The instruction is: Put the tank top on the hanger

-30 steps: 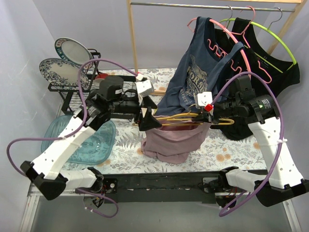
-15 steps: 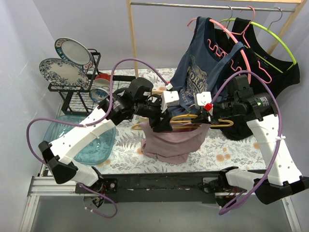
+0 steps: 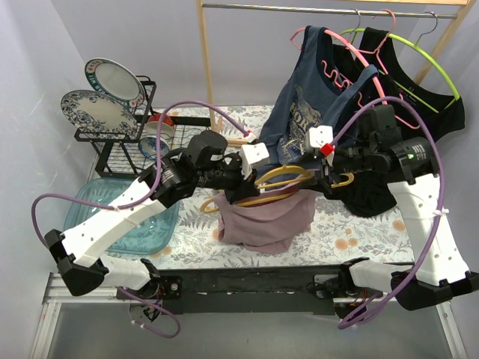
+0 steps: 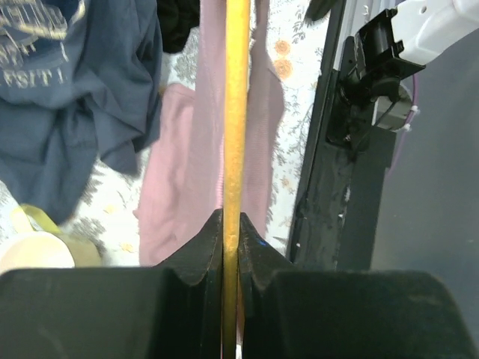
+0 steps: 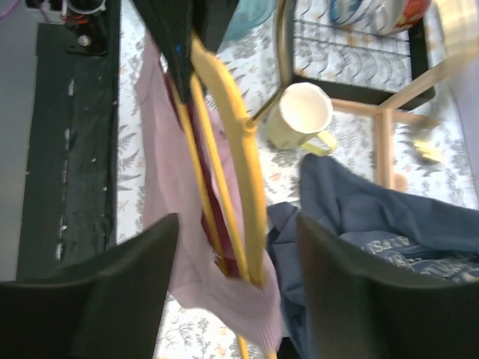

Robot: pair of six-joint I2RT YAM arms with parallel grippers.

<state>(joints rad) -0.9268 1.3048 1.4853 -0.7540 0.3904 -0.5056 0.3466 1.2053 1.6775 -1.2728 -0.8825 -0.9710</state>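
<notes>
The yellow-orange hanger (image 3: 281,179) hangs above the floral table with the dusty-pink tank top (image 3: 266,221) draped from it. My left gripper (image 3: 241,187) is shut on the hanger's left part. In the left wrist view the yellow bar (image 4: 236,112) runs straight up from between the closed jaws (image 4: 232,233), with the tank top (image 4: 187,172) behind it. My right gripper (image 3: 319,170) stands open at the hanger's right end. In the right wrist view the hanger (image 5: 239,157) and a pink fold of the tank top (image 5: 224,299) pass between the spread fingers (image 5: 97,299) of my right gripper (image 5: 236,247), untouched.
A navy printed top (image 3: 303,112) on a pink wavy hanger and a black top (image 3: 408,105) on a lime-green hanger hang from the rail at back right. A dish rack (image 3: 112,142) with plates stands back left, a teal glass dish (image 3: 123,217) below it. A pale mug (image 5: 303,112) sits near the rack.
My left gripper swung in from the left and closed on the hanger. My right gripper, shut on the hanger's right end before, has opened. The hanger has tilted up slightly.
</notes>
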